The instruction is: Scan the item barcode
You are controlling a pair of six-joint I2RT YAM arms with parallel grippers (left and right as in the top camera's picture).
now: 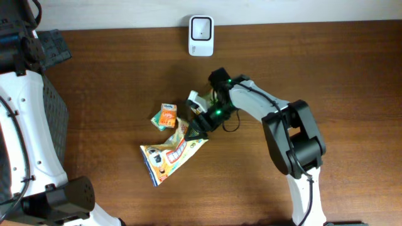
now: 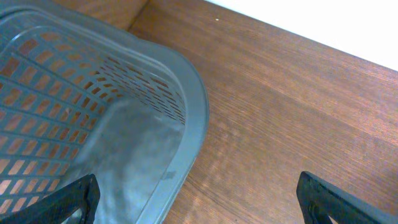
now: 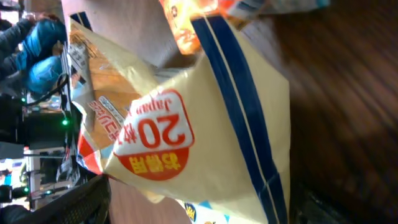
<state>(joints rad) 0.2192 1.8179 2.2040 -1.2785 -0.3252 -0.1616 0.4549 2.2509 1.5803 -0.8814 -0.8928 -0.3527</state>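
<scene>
Though dark-grained, wooden table [image 1: 339, 69] beneath yellow bag [image 1: 171, 154], white wall [image 1: 282, 9] behind.

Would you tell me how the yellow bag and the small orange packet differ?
The yellow bag is much larger than the orange packet. The bag is long and creased; the packet is compact. The right gripper straddles the bag's end, not the packet. Both lie on the table.

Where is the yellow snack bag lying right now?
In the overhead view, the yellow snack bag lies mid-table, its upper right corner at the right pincer, a small orange packet just above-left.
</scene>
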